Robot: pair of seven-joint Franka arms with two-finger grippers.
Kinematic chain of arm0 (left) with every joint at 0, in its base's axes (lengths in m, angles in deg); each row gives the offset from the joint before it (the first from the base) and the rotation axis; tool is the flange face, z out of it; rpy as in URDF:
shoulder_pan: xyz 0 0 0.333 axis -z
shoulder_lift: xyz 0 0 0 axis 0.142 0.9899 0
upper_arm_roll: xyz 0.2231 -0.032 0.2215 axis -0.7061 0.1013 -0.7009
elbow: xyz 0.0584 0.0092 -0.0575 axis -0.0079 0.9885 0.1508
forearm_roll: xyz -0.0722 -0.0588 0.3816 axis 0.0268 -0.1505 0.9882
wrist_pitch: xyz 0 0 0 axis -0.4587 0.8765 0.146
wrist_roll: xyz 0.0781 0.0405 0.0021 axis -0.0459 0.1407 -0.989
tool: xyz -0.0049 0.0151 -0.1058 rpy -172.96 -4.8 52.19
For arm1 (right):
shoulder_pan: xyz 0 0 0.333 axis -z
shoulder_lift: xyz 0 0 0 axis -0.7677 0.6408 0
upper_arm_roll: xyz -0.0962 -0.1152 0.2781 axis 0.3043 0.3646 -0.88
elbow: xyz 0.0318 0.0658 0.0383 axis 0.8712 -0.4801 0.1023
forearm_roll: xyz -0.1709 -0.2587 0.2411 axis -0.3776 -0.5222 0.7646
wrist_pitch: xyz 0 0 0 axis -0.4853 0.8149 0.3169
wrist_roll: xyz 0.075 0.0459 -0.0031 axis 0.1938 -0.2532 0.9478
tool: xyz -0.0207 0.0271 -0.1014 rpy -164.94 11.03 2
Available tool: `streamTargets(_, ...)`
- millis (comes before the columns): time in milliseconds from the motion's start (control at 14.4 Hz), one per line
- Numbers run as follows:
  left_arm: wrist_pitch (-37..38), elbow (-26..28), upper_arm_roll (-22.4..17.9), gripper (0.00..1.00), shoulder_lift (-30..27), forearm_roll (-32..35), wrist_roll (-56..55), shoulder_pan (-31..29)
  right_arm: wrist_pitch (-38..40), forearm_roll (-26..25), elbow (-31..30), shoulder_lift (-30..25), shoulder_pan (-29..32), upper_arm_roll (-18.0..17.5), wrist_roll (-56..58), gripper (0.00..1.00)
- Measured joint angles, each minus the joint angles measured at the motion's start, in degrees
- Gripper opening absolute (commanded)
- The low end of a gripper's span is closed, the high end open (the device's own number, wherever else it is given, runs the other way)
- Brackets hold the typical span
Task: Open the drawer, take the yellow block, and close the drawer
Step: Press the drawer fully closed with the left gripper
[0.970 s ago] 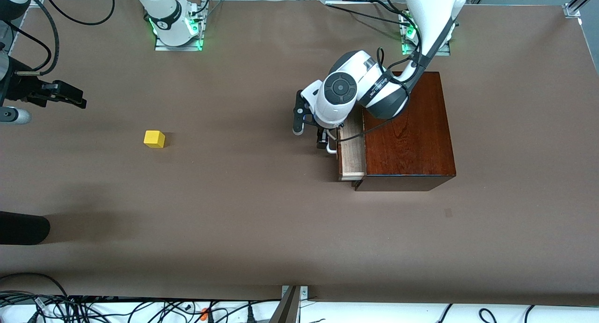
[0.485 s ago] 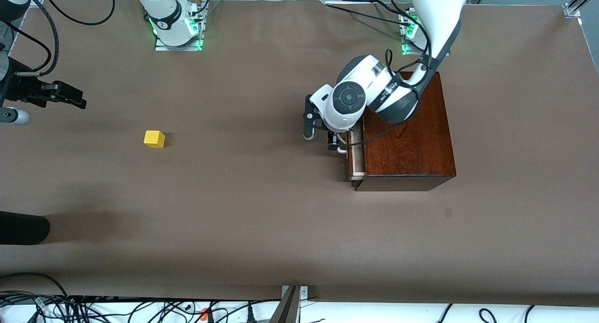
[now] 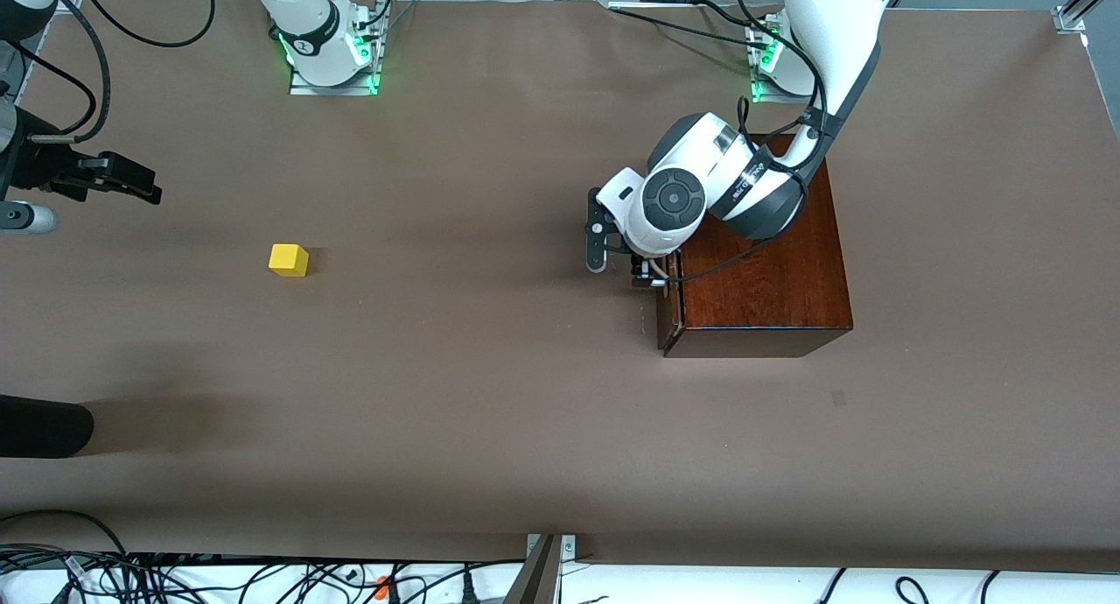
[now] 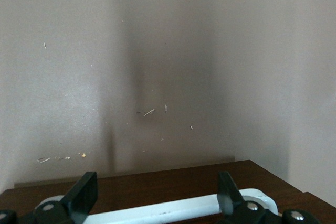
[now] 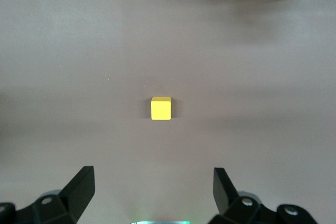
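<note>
The drawer (image 3: 662,317) sits pushed in, its dark front flush with the reddish-brown wooden box (image 3: 770,271). My left gripper (image 3: 649,276) is at the drawer's front, open, with the white bar handle (image 4: 168,211) lying between its spread fingers (image 4: 84,195) against the dark wood (image 4: 157,184). The yellow block (image 3: 288,260) rests on the brown table toward the right arm's end, well away from the box. My right gripper (image 3: 140,186) waits above the table's end, open and holding nothing; in the right wrist view it (image 5: 152,174) looks toward the yellow block (image 5: 161,108).
A dark rounded object (image 3: 44,424) pokes in over the table edge at the right arm's end, nearer the camera than the block. Cables (image 3: 262,578) lie along the near edge. The arm bases (image 3: 328,48) stand along the table's robot edge.
The drawer has slid from partly open to shut, its pale interior no longer showing. My left gripper moved with the handle toward the box. The right arm and the block stayed still.
</note>
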Motion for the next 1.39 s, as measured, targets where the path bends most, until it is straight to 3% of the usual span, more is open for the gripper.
streamTargets(1386,0.33,-1.58,0.32,1.00,-2.23,-0.45,-1.30,-1.63,0.00,0.00,0.02,0.01,0.04,0.00,-0.01,1.00)
